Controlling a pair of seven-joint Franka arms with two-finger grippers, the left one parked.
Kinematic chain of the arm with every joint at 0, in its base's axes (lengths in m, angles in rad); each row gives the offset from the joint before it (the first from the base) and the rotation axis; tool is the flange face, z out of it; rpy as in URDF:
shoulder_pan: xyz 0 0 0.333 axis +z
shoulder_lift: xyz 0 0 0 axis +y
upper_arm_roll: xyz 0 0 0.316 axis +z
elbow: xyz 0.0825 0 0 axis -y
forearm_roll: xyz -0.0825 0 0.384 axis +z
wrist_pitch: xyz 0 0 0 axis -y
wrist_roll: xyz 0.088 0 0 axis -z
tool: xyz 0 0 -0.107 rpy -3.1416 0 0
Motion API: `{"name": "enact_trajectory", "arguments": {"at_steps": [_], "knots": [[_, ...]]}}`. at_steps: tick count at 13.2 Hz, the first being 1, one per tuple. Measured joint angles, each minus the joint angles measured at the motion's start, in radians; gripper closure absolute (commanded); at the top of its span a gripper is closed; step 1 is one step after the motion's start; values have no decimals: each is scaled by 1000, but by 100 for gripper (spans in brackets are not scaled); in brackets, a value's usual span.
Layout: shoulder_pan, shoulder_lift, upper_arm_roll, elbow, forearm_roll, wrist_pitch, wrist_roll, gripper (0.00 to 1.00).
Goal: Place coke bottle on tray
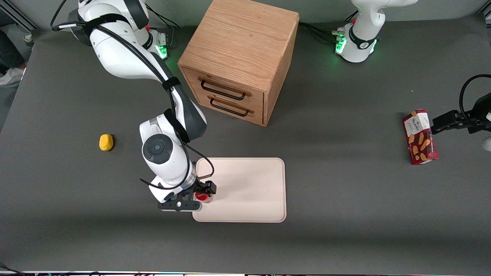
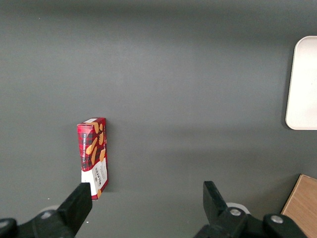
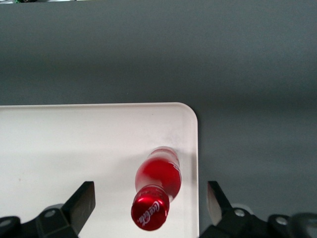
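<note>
The coke bottle (image 1: 203, 197), small and red with a red cap, stands upright on the pale cream tray (image 1: 249, 191), close to the tray's edge toward the working arm's end. In the right wrist view the bottle (image 3: 158, 181) is seen from above, its cap between the two black fingers, with a gap on each side. My right gripper (image 1: 202, 193) hangs over the bottle, open and touching nothing; it also shows in the right wrist view (image 3: 150, 194). The tray (image 3: 74, 148) lies flat under it.
A wooden two-drawer cabinet (image 1: 239, 57) stands farther from the front camera than the tray. A yellow lump (image 1: 106, 142) lies toward the working arm's end. A red snack box (image 1: 420, 137) lies toward the parked arm's end, also in the left wrist view (image 2: 93, 156).
</note>
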Motion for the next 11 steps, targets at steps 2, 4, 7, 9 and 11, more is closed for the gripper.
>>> {"name": "enact_trajectory", "arguments": {"at_steps": [2, 4, 7, 9, 11], "knots": [[0, -6, 0, 1, 0, 0, 0, 0], [0, -29, -3, 6, -1, -60, 0, 0], [-2, -138, -9, 11, -4, -266, 0, 0], [-7, -231, -10, 11, -5, -398, 0, 0], [-21, -318, -11, 2, -6, -489, 0, 0]]}}
